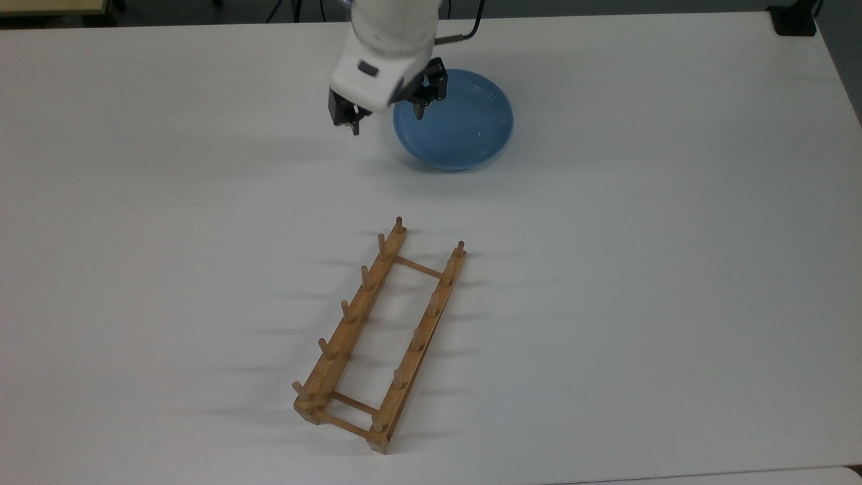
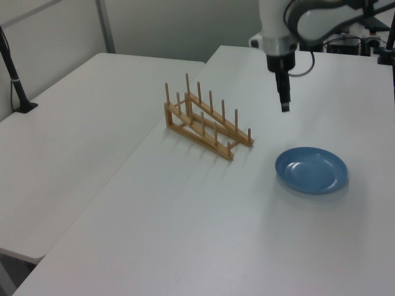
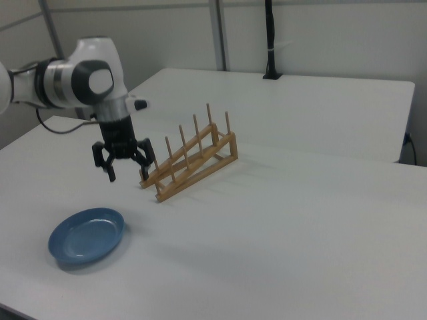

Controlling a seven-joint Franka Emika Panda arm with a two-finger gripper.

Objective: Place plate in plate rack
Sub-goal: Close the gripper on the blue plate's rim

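The Panda arm's white wrist (image 1: pixel 384 50) reaches in from the top view's upper edge, and its gripper (image 1: pixel 386 118) points straight down with the two black fingers spread wide apart, nothing between them. In the right view the gripper (image 3: pixel 129 171) hangs below the rounded white-and-grey joint (image 3: pixel 90 80), fingertips in the air. In the left view the fingers (image 2: pixel 284 98) line up one behind the other.

arm (image 3: pixel 80 83): white rounded shell, dark grey joint caps | tool (image 3: pixel 128 168): black, two slim fingers | cable: dark, apparently
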